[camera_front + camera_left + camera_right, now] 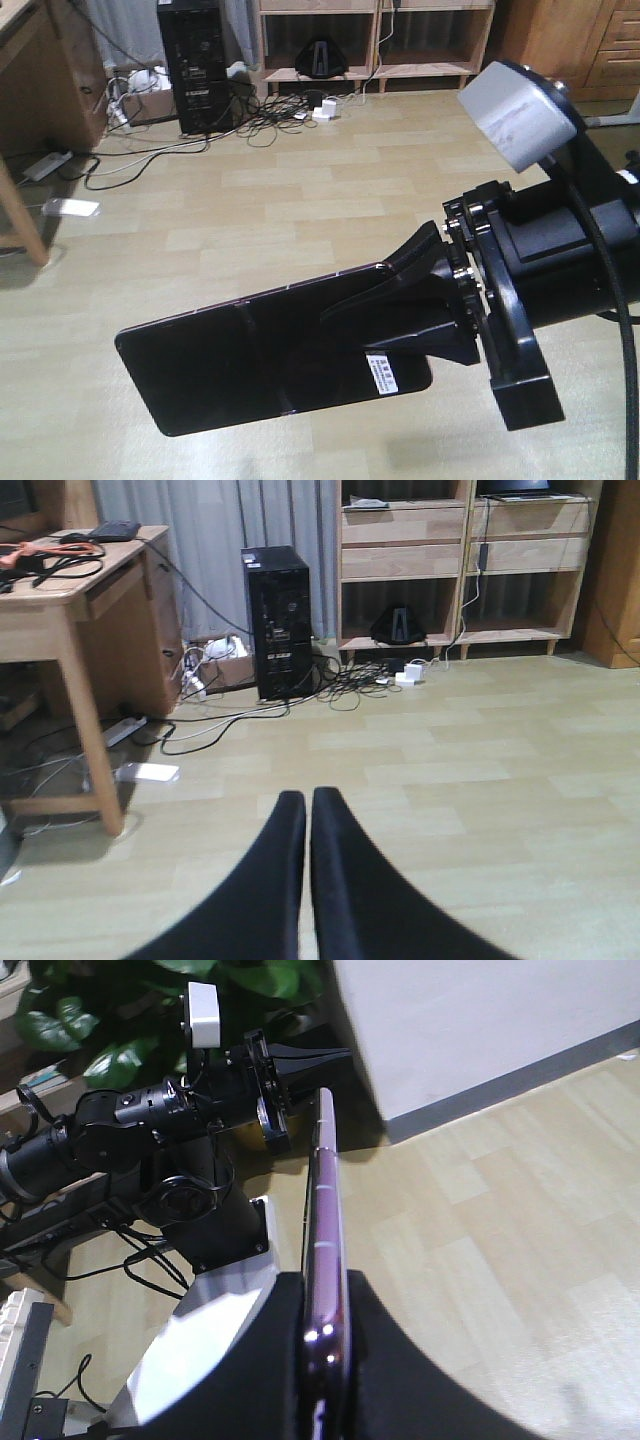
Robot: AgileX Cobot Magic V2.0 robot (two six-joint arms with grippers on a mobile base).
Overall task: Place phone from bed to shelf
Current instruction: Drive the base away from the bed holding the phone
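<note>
The phone (250, 360) is a glossy black slab with a middle crease and a white barcode sticker. It is held on edge above the pale wood floor, and my right gripper (360, 292) is shut on its sticker end. In the right wrist view the phone's pinkish edge (324, 1220) runs up between the right gripper's (325, 1280) pads. My left gripper (307, 798) is shut with nothing in it; the right wrist view shows it (335, 1055) just beyond the phone's far end. The light wood shelf (375, 40) (460, 560) stands across the floor against the far wall. The bed is out of view.
A black computer tower (195, 65) (278, 620) stands left of the shelf amid tangled cables (270, 110) and white adapters. A wooden desk (70, 590) is at the left, a brown cabinet (570, 45) at the right. A leafy plant (120, 1010) and white wall (480, 1030) lie behind the arms.
</note>
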